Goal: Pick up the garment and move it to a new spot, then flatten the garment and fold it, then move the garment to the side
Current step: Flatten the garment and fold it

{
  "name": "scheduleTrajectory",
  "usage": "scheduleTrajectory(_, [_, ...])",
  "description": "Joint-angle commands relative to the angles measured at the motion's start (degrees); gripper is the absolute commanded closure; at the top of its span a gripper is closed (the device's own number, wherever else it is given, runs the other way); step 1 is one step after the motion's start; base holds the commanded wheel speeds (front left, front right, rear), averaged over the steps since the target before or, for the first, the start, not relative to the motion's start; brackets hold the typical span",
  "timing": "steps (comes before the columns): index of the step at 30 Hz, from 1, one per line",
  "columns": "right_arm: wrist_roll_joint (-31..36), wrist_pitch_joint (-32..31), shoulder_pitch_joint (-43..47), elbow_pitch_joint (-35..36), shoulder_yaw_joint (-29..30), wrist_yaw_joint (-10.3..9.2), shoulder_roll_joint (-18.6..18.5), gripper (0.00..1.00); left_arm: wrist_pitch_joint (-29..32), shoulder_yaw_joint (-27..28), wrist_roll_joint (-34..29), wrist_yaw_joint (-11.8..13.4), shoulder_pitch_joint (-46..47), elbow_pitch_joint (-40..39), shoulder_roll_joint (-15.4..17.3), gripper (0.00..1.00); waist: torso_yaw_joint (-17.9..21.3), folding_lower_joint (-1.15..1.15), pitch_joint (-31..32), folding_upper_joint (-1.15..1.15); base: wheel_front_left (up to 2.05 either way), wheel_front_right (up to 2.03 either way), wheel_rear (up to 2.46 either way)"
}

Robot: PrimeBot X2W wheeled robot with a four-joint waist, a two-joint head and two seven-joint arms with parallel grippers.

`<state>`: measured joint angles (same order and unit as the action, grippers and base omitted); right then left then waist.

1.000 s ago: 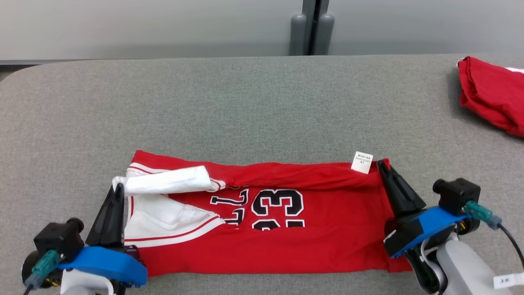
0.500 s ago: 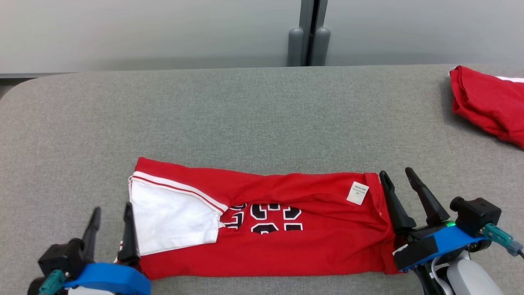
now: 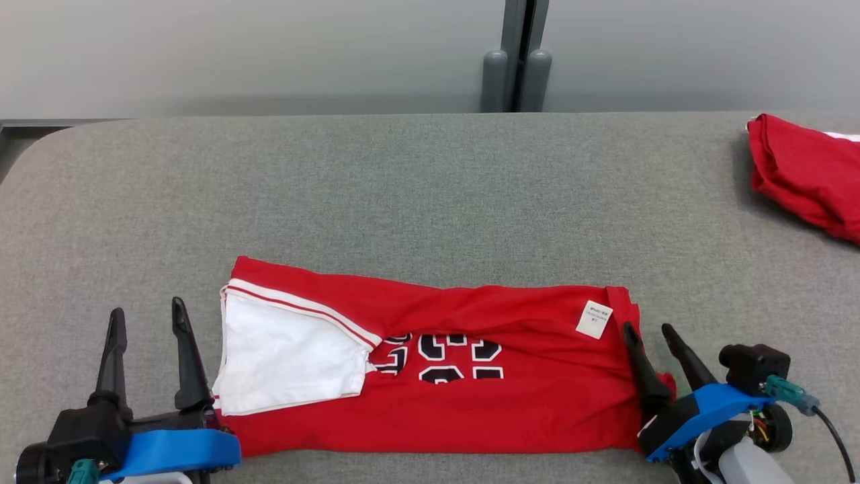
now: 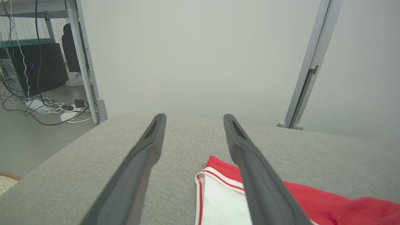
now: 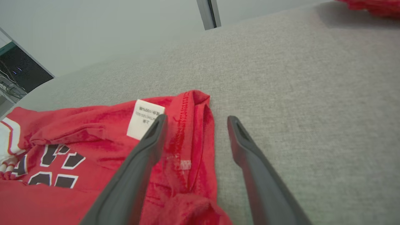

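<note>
The garment [image 3: 510,403] is a red jersey with white trim and black numbers, folded into a long band across the near part of the grey table [image 3: 403,195]. A white care label [image 3: 594,318] lies near its right end. My left gripper [image 3: 148,319] stands open just left of the garment's white sleeve end [image 4: 218,200], holding nothing. At the garment's right end my right gripper [image 3: 650,331] is open too, its fingers above the red hem [image 5: 193,131] and gripping no cloth.
Another red cloth [image 3: 806,171] lies bunched at the table's far right edge. A grey wall panel with a vertical post [image 3: 516,60] stands behind the table. In the left wrist view, cables and a desk frame [image 4: 78,59] are on the floor past the table's left end.
Both grippers have opened and let go of the garment's ends. The lifted edge has dropped, so the jersey lies folded flat. Both grippers drew back toward me.
</note>
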<state>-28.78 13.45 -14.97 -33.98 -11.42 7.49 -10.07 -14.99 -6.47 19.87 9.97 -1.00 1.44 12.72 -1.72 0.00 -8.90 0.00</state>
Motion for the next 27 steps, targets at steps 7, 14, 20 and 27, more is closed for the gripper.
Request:
scheduleTrajectory(7, [-3.2, -0.5, -2.0, -7.3, -1.6, 0.02, 2.1, 0.00, -0.2, 3.9, -6.6, -3.6, -0.2, 0.5, -3.8, 0.00, -0.2, 0.00, -0.5, 0.00, 0.00, 0.00, 0.00])
scheduleTrajectory(14, [-4.9, -0.6, -1.9, -11.0, -5.6, 0.08, 4.4, 1.00, -0.2, 6.1, -10.5, -5.8, 1.2, 1.6, -6.1, 0.00, -0.3, 0.00, -0.2, 0.00, 0.00, 0.00, 0.00])
scheduleTrajectory(20, [-7.1, 1.1, -2.4, -9.6, -5.9, 0.07, 3.6, 1.00, -0.3, 8.2, -12.5, -7.2, 1.3, 2.3, -7.1, 0.00, 0.4, 0.00, 0.4, 0.00, 0.00, 0.00, 0.00])
scheduleTrajectory(27, [-8.4, 1.7, -3.4, -8.7, -1.5, 0.02, -2.9, 1.00, -0.3, 10.1, -14.0, -7.8, 0.3, 2.2, -8.2, 0.00, 1.4, 0.00, 1.3, 0.00, 0.00, 0.00, 0.00])
